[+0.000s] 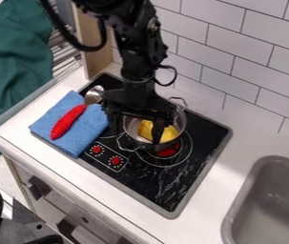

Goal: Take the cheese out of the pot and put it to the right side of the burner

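Cheese is still sitting in the pot, claw right over it
So the black two-finger gripper [136, 136] is spread open with nothing between its fingers, one hanging in front of the yellow cheese wedge [146, 129] inside the shiny silver metal pot [131, 127], the other off toward the folded blue cloth [98, 125]. Pot's over the black cooktop [148, 183], and a red-handled metal spoon [69, 122] lies across the cloth.

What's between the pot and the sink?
In the camera view, black stovetop and then white counter lie between the pot and the sink, with nothing standing on that stretch.
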Robot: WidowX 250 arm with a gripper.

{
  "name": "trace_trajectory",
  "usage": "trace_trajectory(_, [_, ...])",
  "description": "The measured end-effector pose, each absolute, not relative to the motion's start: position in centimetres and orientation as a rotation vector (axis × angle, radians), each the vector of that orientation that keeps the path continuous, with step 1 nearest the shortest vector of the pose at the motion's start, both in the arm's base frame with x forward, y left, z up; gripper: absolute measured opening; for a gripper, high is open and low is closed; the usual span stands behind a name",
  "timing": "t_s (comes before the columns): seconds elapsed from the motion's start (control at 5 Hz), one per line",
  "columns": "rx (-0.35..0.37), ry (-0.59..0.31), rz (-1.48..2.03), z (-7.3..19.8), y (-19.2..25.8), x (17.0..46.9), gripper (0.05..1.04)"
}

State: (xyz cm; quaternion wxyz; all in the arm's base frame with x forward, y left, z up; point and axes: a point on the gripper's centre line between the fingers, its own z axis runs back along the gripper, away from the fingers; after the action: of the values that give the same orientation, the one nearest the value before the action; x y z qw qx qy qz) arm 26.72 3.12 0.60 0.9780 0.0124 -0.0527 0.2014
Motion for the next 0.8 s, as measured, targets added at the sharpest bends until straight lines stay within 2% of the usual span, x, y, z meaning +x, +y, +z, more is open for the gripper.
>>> trace_trajectory(0.2, [0.071,-0.143,0.655,0.9,2.7,26.9,1.001])
trace_trajectory(0.4, [0.11,-0.14,0.893,1.0,2.2,28.5,1.001])
trace_trajectory(0.8, [0.123,-0.096,1.16,-0.1,1.7,31.4,1.001])
